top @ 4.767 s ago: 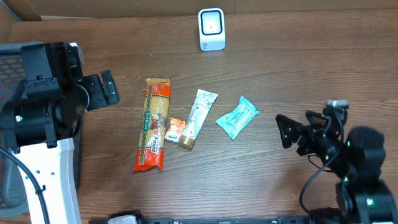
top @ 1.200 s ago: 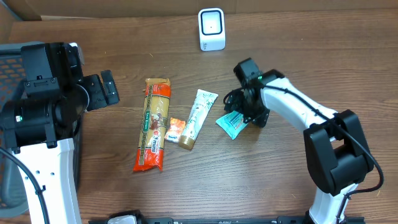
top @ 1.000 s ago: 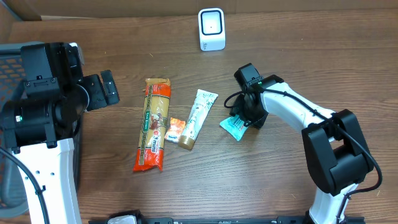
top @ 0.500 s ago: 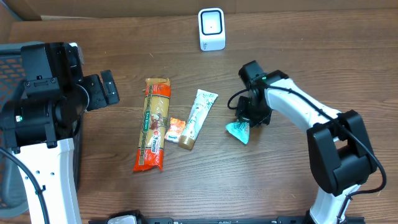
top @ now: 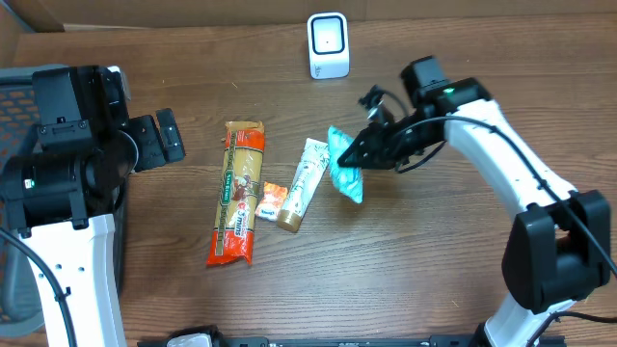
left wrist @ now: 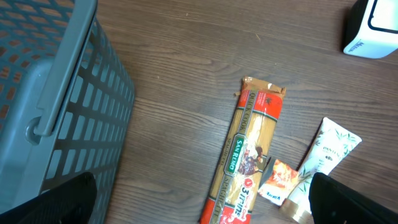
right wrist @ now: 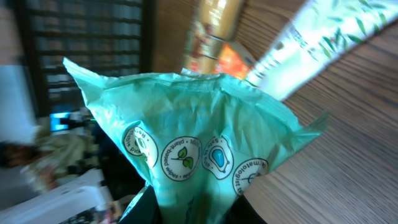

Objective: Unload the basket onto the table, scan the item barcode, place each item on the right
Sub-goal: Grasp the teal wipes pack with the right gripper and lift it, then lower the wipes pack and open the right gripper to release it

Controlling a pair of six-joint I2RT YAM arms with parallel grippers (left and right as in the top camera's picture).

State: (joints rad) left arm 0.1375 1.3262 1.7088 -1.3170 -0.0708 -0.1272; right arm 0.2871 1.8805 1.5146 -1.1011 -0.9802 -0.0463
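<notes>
On a wooden table [top: 386,280], a pasta pack [top: 240,204], an orange sachet [top: 273,200] and a tube [top: 307,178] are laid side by side. At their three o'clock, a teal packet [top: 344,166] is pinched by the right gripper [top: 355,154]. At nine o'clock, the left gripper [top: 166,137] is held with fingers spread wide. A white scanner [top: 328,45] is stood at twelve o'clock.

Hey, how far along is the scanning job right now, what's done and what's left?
Done: the teal packet is off the table, pinched in the right tool. In hand: it hangs short of the white scanner. Left: present its barcode to the scanner. The pasta pack, tube and small orange packet lie untouched; the left tool is open.
</notes>
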